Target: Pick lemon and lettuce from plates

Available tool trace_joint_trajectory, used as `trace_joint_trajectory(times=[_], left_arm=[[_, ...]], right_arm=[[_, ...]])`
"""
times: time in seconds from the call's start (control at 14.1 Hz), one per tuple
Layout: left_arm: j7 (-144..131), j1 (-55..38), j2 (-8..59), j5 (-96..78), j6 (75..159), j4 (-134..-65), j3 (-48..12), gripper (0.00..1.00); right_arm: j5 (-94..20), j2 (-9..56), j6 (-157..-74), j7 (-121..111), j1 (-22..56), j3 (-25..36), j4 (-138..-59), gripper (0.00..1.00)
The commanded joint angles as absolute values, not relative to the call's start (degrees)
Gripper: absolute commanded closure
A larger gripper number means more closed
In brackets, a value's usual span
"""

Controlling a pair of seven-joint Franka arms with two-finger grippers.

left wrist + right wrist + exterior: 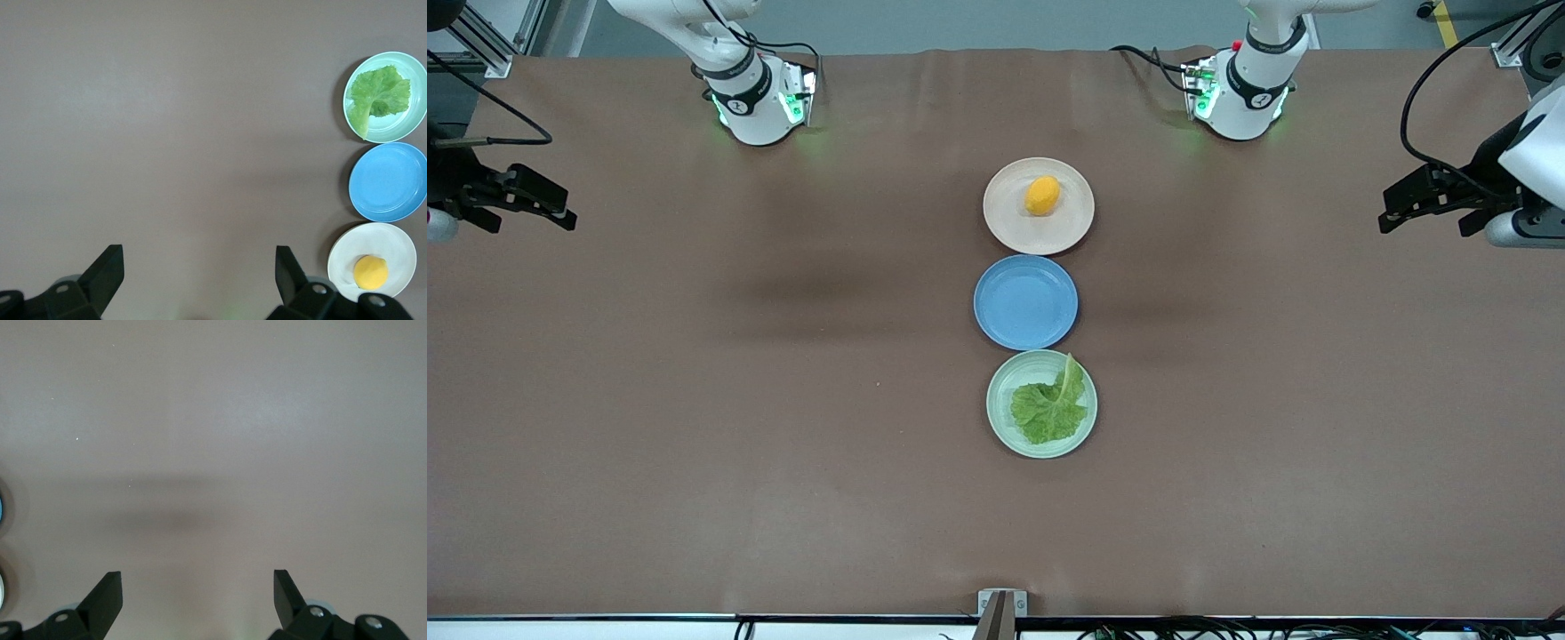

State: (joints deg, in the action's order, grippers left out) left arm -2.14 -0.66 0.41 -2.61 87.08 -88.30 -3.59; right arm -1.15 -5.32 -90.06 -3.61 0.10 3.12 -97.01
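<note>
Two claws wide; no legible writing.

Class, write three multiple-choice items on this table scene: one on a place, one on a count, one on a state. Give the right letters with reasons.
1. Which plate lies nearest the front camera?
A. the pink-beige plate
B. the blue plate
C. the mint green plate

2. How many plates are on the table?
A. two
B. three
C. four

3. How do the jaws of the left gripper stand?
A. shut on the lemon
B. open, holding nothing
C. shut on the lettuce

Answers:
1 C: the mint green plate shows lowest, below the blue plate and the pink-beige plate.
2 B: three plates lie in one row on the table.
3 B: the left gripper is spread wide over bare table; the lemon and lettuce lie on their plates. The right gripper is open too.
</note>
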Motion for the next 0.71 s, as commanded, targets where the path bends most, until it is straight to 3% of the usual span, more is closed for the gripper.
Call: trace_joint_trajectory(times=[0.0, 0.14, 0.64], left_arm=[[-6.74, -2.45, 3.15, -3.78, 86.84, -87.45, -5.0, 0.0], [-14.03, -4.47, 6.49, -3.69, 88.32, -87.36, -6.76, 0.0], [-41.97, -17.04, 20.02, -3.08, 104.92, -87.1, -7.29, 0.0]], right_arm=[[-2.11, -5.54, -90.18, -2.64, -0.61, 2.72, -97.21, 0.0], [-2.37, -5.62, -90.26, -2.64, -0.53, 2.72, -97.21, 0.0], [-3.34, -5.63, -90.44, -2.64, -0.62, 2.72, -97.12, 0.0]])
